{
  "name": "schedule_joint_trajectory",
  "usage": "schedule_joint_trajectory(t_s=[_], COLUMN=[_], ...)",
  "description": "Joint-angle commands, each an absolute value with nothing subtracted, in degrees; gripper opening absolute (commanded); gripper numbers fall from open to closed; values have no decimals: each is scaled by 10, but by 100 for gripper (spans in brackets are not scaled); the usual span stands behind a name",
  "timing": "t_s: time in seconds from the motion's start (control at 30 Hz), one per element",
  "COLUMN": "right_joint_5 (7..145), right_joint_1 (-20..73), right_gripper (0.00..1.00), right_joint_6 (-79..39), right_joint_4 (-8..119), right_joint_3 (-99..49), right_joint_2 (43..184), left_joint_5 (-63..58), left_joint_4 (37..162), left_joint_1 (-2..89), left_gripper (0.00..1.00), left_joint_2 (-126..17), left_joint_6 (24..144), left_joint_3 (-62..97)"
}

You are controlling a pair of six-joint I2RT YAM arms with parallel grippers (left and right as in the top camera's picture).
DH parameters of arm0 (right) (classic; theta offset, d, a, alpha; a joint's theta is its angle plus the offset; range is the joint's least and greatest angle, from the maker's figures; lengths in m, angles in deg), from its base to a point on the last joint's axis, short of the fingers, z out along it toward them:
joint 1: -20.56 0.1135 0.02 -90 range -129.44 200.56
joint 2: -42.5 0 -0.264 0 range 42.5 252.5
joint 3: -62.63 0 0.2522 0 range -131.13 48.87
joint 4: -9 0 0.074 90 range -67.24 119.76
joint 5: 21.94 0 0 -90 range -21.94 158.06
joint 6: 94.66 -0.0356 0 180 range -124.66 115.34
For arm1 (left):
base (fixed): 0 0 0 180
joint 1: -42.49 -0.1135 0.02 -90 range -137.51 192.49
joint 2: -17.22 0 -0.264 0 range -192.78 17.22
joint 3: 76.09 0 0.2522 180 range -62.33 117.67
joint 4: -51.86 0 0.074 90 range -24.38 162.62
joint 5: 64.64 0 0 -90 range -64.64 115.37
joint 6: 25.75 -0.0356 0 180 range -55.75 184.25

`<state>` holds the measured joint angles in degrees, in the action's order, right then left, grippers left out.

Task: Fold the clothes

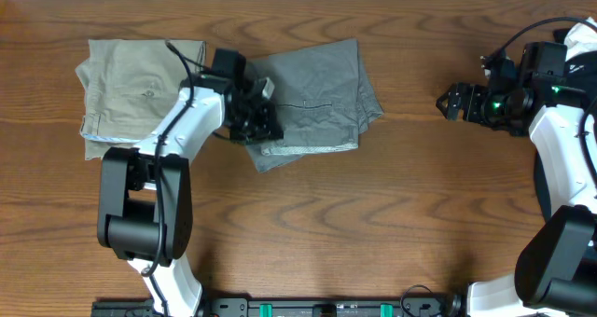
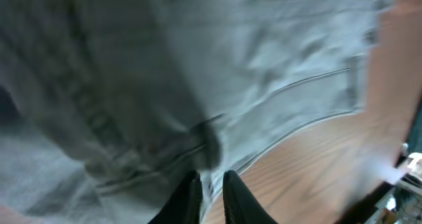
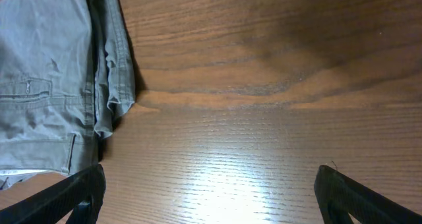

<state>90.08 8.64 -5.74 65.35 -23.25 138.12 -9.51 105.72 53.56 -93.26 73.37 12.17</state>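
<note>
On table (image 1: 373,214): creased grey clothes (image 1: 322,93), left tool (image 2: 211,184) nearly shut, empty; right tool (image 3: 210,178) agape, empty.

The grey shorts (image 1: 322,93) are matt woven cloth, creased, with raised stitched seams. The khaki trousers (image 1: 131,84) are matt cloth too. The counter (image 1: 373,214) is smooth grained wood with a soft sheen.
</note>
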Motion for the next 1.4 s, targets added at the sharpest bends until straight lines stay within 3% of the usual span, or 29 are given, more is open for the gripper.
schedule_joint_trajectory(t_s=[0.0, 0.23, 0.43, 0.77, 0.93, 1.03, 1.37], right_joint_5=[901, 901, 901, 901, 901, 901, 901], right_joint_1=[85, 85, 85, 85, 85, 85, 85], right_gripper=[99, 99, 99, 99, 99, 99, 99], right_joint_6=[-63, -63, -63, -63, -63, -63, -63], right_joint_4=[654, 654, 654, 654, 654, 654, 654], right_joint_3=[-234, -234, -234, -234, -234, -234, -234], right_joint_2=[1382, 1382, 1382, 1382, 1382, 1382, 1382], left_joint_5=[-32, -5, -5, 15, 141, 198, 232], left_joint_4=[1054, 1004, 1006, 1024, 1066, 1081, 1045], left_joint_1=[535, 535, 535, 536, 548, 561, 571], left_gripper=[15, 15, 6, 7, 17, 33, 39], left_joint_2=[-942, -942, -937, -826, -782, -782, -824], left_joint_6=[763, 800, 864, 880, 902, 906, 938], left_joint_3=[97, 51, 50, 52, 52, 52, 52])
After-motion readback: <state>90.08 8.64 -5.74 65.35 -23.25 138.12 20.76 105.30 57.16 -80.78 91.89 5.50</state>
